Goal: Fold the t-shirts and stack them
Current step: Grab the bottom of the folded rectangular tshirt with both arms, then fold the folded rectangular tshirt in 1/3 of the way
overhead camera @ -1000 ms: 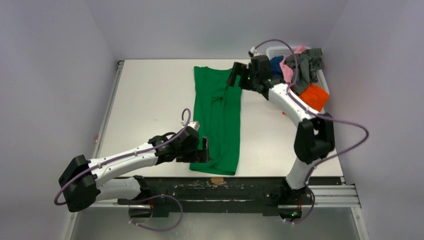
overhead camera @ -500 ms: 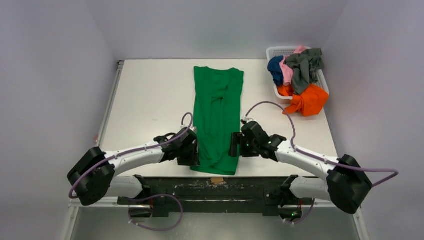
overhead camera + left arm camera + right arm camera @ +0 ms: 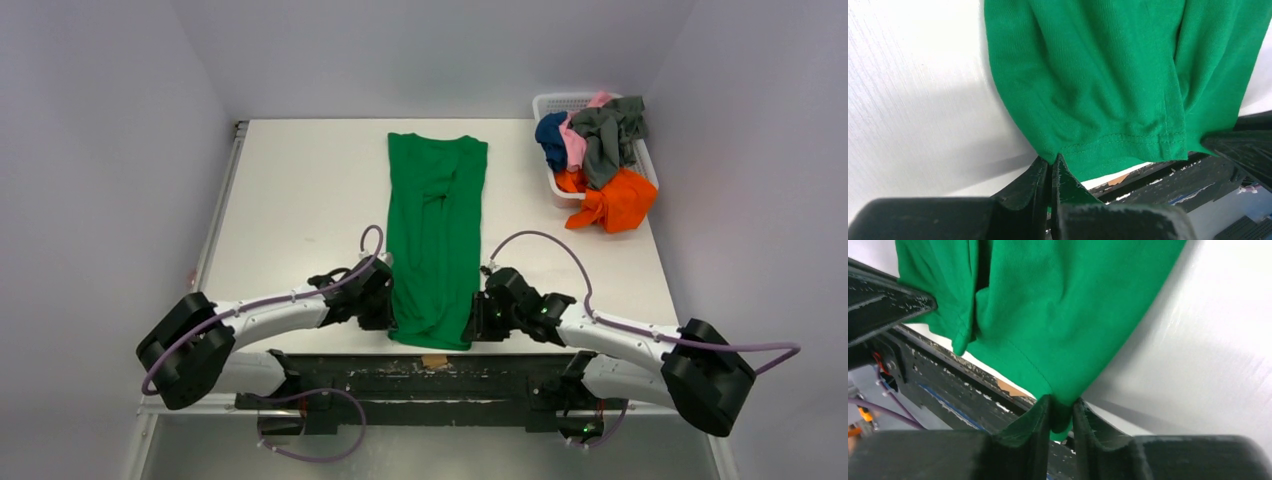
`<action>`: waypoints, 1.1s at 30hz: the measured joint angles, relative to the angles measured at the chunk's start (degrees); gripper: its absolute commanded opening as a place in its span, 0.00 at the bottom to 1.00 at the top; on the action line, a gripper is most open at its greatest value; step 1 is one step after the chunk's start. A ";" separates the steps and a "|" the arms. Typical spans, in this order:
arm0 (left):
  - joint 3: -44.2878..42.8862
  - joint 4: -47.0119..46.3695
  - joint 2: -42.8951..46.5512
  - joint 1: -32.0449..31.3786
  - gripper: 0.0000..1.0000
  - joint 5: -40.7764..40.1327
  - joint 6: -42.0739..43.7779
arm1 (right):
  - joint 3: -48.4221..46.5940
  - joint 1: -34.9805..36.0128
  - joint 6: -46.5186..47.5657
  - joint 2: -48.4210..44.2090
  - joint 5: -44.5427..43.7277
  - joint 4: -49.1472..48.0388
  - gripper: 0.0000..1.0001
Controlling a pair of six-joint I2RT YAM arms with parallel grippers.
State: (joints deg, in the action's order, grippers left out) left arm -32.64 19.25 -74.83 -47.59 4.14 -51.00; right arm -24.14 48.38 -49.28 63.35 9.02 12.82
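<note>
A bright green t-shirt (image 3: pixel 436 230) lies as a long narrow strip down the middle of the table, its hem at the near edge. My left gripper (image 3: pixel 388 318) is shut on the hem's near left corner (image 3: pixel 1055 152). My right gripper (image 3: pixel 474 322) is shut on the near right corner, with green cloth (image 3: pixel 1063 405) bunched between its jaws. Both grippers sit low at the table's front edge. The other t-shirts, navy (image 3: pixel 550 135), pink (image 3: pixel 575 142), grey (image 3: pixel 610 135) and orange (image 3: pixel 620 200), are heaped at the far right.
A white lattice basket (image 3: pixel 560 103) at the table's far right corner holds the heap; the orange shirt spills over its near side. The black rail (image 3: pixel 430 375) runs just below the table's front edge, close under both grippers. A small brown scrap (image 3: pixel 434 360) lies there.
The right arm swung from the shirt's far end by the basket down to the near hem. Both grippers, open a second ago, have shut on the hem's two corners.
</note>
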 measured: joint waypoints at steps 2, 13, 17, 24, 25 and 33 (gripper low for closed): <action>1.03 -0.90 0.94 -0.07 0.00 0.00 -1.07 | 0.87 0.09 -0.66 0.00 1.16 -1.05 0.00; 8.31 4.22 13.49 -6.45 0.00 -0.76 -8.22 | 6.82 0.22 -3.32 -14.88 3.30 2.12 0.00; 8.85 6.40 15.74 -8.24 0.00 1.18 -7.85 | 7.78 0.35 -3.39 -15.02 6.88 0.66 0.00; -0.09 13.77 14.88 -8.15 0.00 -1.22 -5.25 | 3.72 0.35 -2.58 -14.69 5.27 0.96 0.00; -2.62 14.32 13.84 -7.52 0.00 -1.86 -4.68 | 2.27 0.31 -2.16 -14.16 4.42 1.01 0.00; -18.47 16.59 2.23 2.43 0.00 -5.81 0.92 | -8.57 -6.34 2.43 -3.34 -0.76 -2.80 0.00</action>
State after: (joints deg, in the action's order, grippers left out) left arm -51.11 35.83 -72.60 -45.17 -1.67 -50.09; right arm -32.71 42.04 -46.85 60.01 8.25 10.02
